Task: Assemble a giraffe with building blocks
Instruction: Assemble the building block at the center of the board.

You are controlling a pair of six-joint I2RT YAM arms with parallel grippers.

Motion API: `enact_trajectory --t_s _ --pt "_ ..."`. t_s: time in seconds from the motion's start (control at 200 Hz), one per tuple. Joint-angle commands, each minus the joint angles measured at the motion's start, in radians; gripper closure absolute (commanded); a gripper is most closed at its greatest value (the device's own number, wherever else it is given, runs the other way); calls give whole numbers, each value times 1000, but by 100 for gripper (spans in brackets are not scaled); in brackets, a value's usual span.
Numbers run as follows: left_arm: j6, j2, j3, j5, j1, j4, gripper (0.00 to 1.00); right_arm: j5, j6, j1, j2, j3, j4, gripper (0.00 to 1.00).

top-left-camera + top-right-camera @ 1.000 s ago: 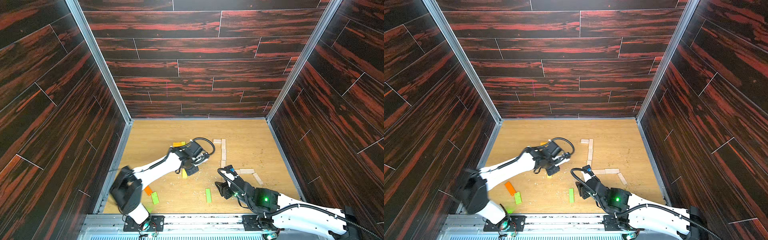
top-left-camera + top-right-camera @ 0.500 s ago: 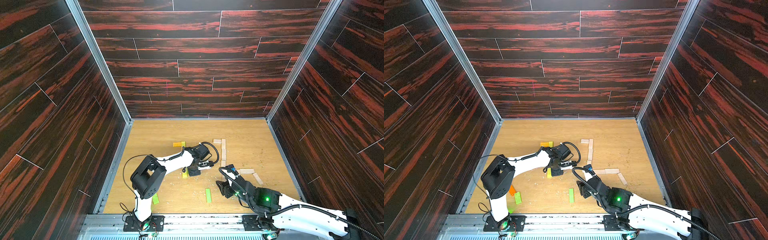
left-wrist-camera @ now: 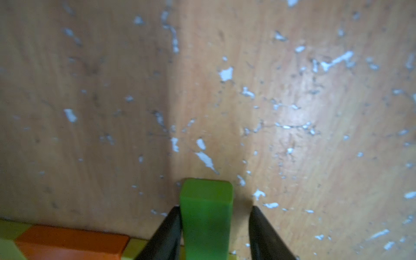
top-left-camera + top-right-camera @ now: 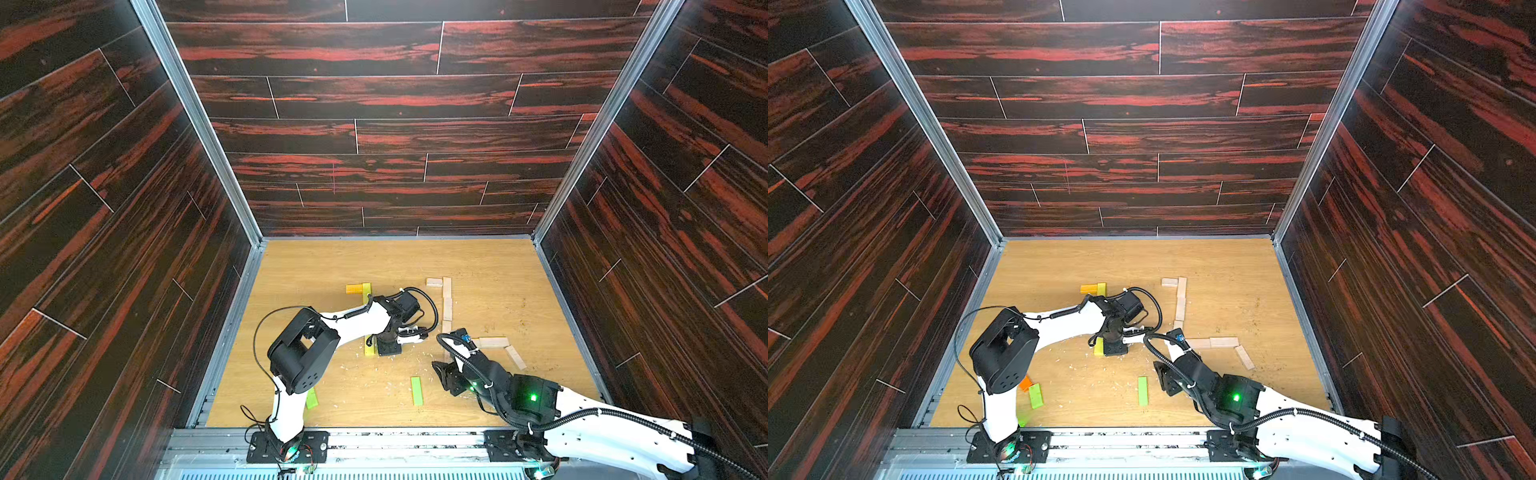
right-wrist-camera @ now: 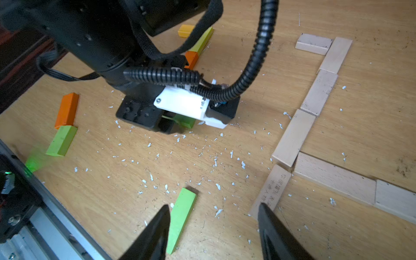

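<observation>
My left gripper (image 3: pixel 215 209) points straight down at the floor (image 3: pixel 292 112) with a green building block (image 3: pixel 206 216) standing between its jaws. One finger touches the block and the other stands apart from it, so the gripper is open. The same block (image 5: pixel 184 120) shows under the left gripper (image 4: pixel 388 347) in the right wrist view. Pale building blocks (image 4: pixel 446 299) lie in an L-shaped line to its right. My right gripper (image 5: pixel 213 205) hovers open and empty over the floor, between a flat green block (image 5: pixel 182 216) and a printed pale block (image 5: pixel 272 189).
An orange block (image 5: pixel 67 110) and a light green block (image 5: pixel 62 140) lie near the left arm's base. Yellow and orange blocks (image 4: pixel 358 288) sit behind the left gripper. White flecks litter the floor. Dark walls (image 4: pixel 124 249) close three sides, and a metal rail (image 4: pixel 374 440) runs along the front.
The left arm came down with the block to the floor, and its jaws have parted from the block. The right arm has hardly moved.
</observation>
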Motion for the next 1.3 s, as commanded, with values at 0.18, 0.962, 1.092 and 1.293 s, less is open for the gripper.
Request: enact_trajectory --t_s 0.18,0.962,1.092,1.293 --pt "27 -4 9 5 -6 -39 45 -8 -3 -8 26 4 14 37" --pt "61 13 7 -43 -6 -72 62 -19 -4 -17 39 3 25 37" --pt "62 14 6 -43 -6 -73 62 -22 -5 -16 41 3 27 37" --pt "55 18 11 -43 -5 -90 61 -25 -5 -18 45 5 30 37"
